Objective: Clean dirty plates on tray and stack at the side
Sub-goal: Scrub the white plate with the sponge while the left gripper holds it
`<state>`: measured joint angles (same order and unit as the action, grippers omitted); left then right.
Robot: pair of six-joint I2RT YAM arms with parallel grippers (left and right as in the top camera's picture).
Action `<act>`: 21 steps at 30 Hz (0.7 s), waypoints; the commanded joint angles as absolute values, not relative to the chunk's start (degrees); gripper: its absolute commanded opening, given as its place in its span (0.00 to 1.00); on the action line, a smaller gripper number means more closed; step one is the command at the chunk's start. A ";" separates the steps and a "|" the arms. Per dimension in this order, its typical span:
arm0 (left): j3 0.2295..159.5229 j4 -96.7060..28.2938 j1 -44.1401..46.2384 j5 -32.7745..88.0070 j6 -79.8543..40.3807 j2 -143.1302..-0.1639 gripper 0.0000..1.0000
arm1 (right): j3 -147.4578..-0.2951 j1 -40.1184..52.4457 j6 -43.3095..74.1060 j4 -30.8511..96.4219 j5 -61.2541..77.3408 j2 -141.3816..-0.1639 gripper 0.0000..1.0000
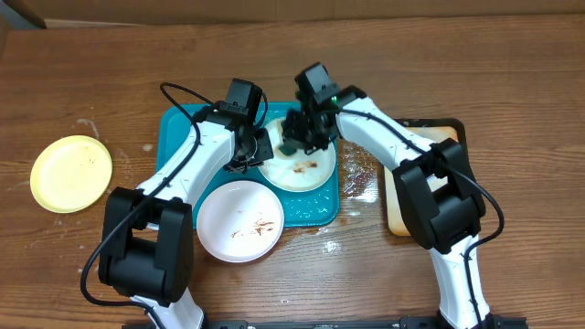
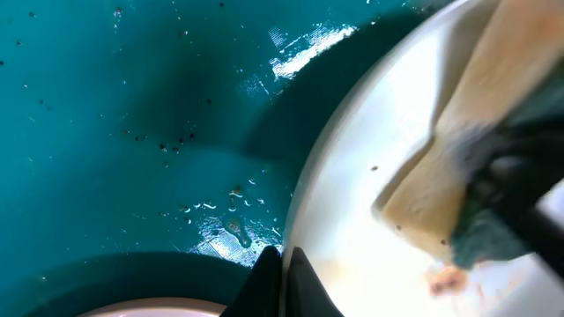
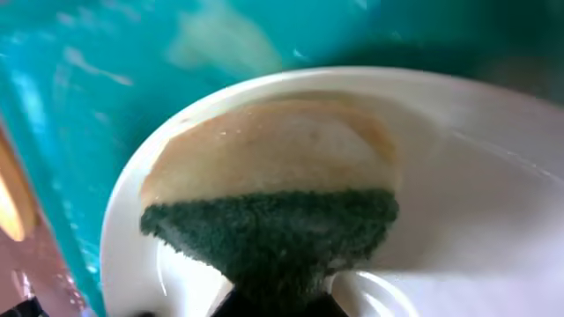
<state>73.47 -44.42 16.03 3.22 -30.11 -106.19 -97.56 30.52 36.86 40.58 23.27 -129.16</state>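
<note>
Sponge (image 3: 269, 224) clamped in right gripper (image 3: 273, 299), on smeared white plate (image 1: 297, 166); we note left gripper (image 2: 282, 282) pinching its rim.

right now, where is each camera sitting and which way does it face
overhead: above the table, looking straight down at the tray, both arms showing
left wrist: low over the tray, beside the white plate, left gripper pinching its rim
right wrist: just above that plate, facing the sponge; right gripper barely shows
shared: both wrist views show plate and sponge
</note>
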 commanded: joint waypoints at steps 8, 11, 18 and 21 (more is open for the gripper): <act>73.43 -43.33 13.85 -0.03 -31.40 -110.59 0.04 | -94.76 34.50 35.79 44.25 22.13 -128.05 0.04; 73.43 -42.96 12.08 0.01 -31.57 -113.16 0.04 | -94.76 34.76 35.77 47.20 20.03 -128.05 0.04; 73.45 -41.67 9.32 1.74 -31.79 -116.77 0.04 | -94.78 34.70 35.57 51.37 16.38 -128.05 0.04; 73.45 -41.45 9.28 2.02 -31.75 -116.73 0.04 | -94.78 34.33 36.05 51.57 12.80 -128.05 0.04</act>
<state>74.41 -41.89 10.33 4.56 -30.11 -112.75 -95.77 34.89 36.01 50.76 20.05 -128.29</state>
